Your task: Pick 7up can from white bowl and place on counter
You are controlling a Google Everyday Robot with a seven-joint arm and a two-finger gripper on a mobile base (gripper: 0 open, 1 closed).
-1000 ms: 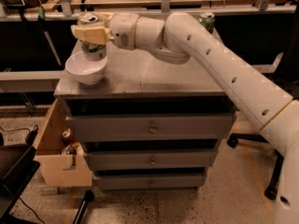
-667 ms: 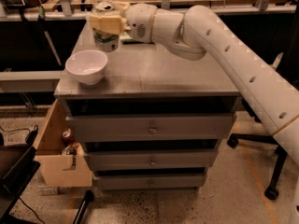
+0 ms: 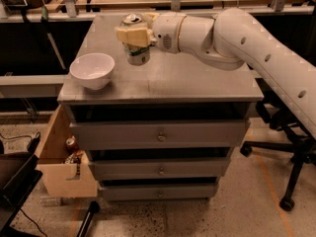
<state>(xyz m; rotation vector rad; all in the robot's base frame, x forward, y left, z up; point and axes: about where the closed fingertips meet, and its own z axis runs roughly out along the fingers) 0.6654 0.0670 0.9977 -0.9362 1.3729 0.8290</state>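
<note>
1. Gripper, clamped around the 7up can, hangs over the back left of the counter.
2. 7up can hangs upright, right of the white bowl and apart from it; its base is above the counter.

Dim, warm light from above. Gripper over the counter, clamped on the 7up can. Pale sheen on counter right of the fingers. White bowl left of fingers reads bright. Deep shadow in the drawers below fingers.
</note>
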